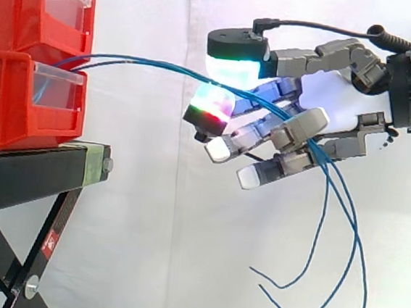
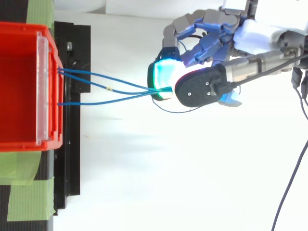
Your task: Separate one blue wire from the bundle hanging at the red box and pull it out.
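Three thin blue wires (image 1: 141, 63) leave the front of the lower red bin (image 1: 28, 100) and run right, converging at my hand (image 1: 335, 94). The wires (image 2: 110, 89) pass between the glowing thumb pad (image 1: 232, 62) and a glowing green-red fingertip (image 1: 210, 107), which close on them in a pinch about a hand's length from the bin. Behind the pinch the wires cross my palm side, and their loose ends (image 1: 343, 233) dangle below the hand. The other fingers are loosely curled beneath. I cannot tell whether one wire is separated from the others.
A second red bin (image 1: 30, 6) is stacked on the lower one. Both rest on a black stand (image 1: 29, 173) with green tape (image 2: 24, 192) on its top. A white curtain hangs behind, and there is open space below and right of the stand.
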